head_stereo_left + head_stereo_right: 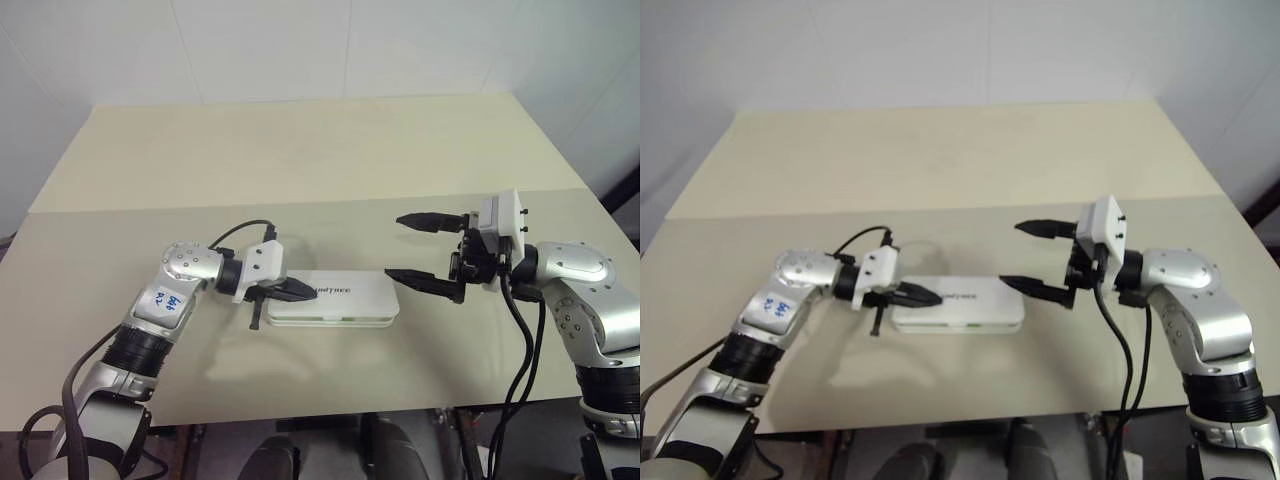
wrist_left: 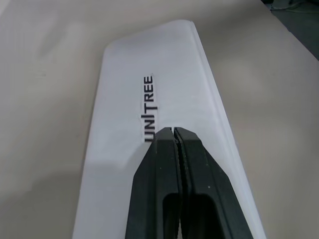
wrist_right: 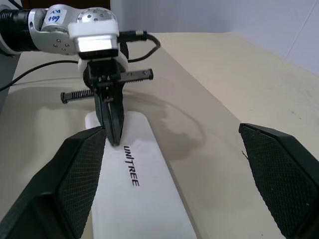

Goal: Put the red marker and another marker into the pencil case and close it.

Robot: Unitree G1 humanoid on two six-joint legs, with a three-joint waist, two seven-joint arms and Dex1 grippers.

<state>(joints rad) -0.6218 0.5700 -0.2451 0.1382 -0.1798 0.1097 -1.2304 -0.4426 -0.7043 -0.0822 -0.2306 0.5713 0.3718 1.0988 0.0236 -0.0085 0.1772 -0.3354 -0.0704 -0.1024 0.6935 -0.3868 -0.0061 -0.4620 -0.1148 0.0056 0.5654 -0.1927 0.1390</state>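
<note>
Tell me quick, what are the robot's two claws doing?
Left gripper: shut, holding nothing, its tips over the nearly closed flat white hard-plastic pencil case.
Right gripper: wide open, empty, by the case's other end.

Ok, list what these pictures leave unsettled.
- Pencil case: lid nearly down, so its contents are mostly hidden.
- Left gripper: shut, tips over the lid; contact cannot be told.
- Right gripper: open beside the case; in its wrist view the bottom edge cuts off the case's near end.
</note>
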